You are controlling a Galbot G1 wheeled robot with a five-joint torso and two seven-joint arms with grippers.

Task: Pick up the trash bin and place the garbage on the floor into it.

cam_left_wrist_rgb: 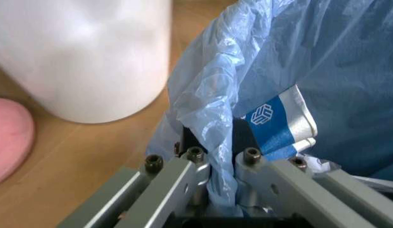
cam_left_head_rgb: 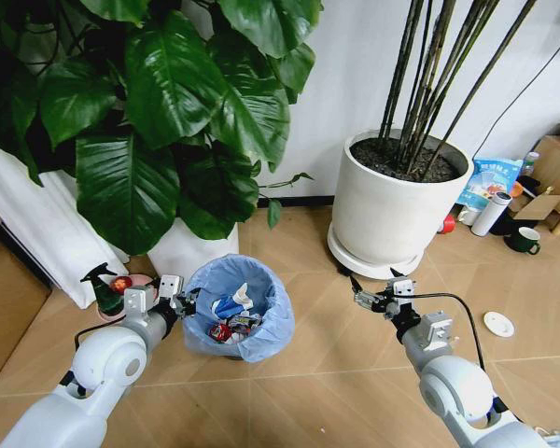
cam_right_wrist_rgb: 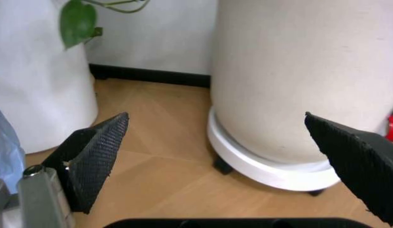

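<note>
trash bin (cam_left_head_rgb: 238,308) rim is clamped in your left gripper (cam_left_head_rgb: 180,301) — right gripper (cam_left_head_rgb: 373,292) hangs spread wide near the white pot (cam_left_head_rgb: 397,201).

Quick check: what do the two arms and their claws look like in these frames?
Both arms have glossy white rounded shells with silver-grey metal wrist blocks. The left claw has grey aluminium finger bars with black socket screws and dark pads. The right claw has black fingers with woven-textured wedge pads; a black cable loops from its wrist.
</note>
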